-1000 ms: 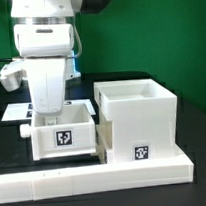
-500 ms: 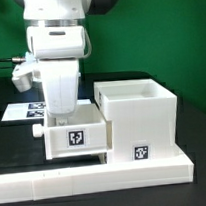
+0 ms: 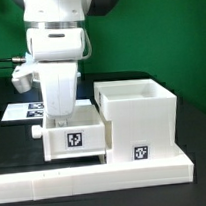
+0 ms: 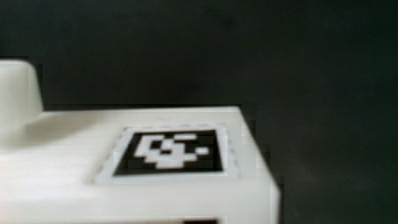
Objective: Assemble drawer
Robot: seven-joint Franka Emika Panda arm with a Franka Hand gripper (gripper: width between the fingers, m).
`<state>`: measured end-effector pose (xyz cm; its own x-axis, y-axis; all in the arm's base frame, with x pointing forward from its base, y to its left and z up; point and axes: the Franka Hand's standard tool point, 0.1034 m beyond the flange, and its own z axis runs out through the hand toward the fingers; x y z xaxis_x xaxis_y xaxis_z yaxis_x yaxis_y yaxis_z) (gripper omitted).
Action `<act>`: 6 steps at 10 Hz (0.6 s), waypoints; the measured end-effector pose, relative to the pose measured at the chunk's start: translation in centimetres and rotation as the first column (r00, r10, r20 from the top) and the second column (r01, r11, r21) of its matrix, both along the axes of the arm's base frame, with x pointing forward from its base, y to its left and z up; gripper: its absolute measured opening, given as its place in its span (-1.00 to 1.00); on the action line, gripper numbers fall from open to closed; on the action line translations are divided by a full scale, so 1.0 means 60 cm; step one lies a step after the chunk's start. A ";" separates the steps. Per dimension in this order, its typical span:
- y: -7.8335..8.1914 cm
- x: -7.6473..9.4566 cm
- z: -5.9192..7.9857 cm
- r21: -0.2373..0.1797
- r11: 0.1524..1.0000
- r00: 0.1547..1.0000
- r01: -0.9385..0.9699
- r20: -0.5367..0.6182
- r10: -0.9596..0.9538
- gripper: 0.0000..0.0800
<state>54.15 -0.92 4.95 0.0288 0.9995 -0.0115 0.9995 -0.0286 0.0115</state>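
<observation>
Held by the claw, the drawer (image 3: pixel 74 136) sits at the exterior view's left of the larger white casing (image 3: pixel 142 113), its right end touching or partly inside the casing's open side; which of the two cannot be told from this angle. The drawer's front face carries a black-and-white square marker (image 3: pixel 75 139), and the casing shows a smaller marker (image 3: pixel 142 151) low on its own front. Both are just behind the low white border wall (image 3: pixel 97 176) that runs along the near edge of the bench. The arm reaches straight down over the drawer, and the claw (image 3: pixel 62 118) dips into or against the drawer's open top near its back wall; the fingertips show just below the white hand housing, and the claw is almost shut, most likely clamped on the drawer's wall. Behind the arm, at the exterior view's left, the marker board (image 3: pixel 19 112) lies flat on the bench, partly hidden. The wrist view is blurred: it shows a white surface of the drawer (image 4: pixel 125 185) with a square marker (image 4: pixel 173 151) on it against the black bench (image 4: pixel 267 50), and a pale rounded shape at one edge that I cannot identify.
</observation>
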 end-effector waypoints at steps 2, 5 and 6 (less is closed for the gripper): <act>0.001 0.001 0.004 -0.001 1.000 1.000 -0.002 -0.003 0.002 -0.89; 0.001 0.003 0.009 -0.002 1.000 1.000 -0.002 -0.002 0.002 -0.89; 0.002 0.006 0.011 -0.003 1.000 1.000 -0.002 0.000 0.002 -0.89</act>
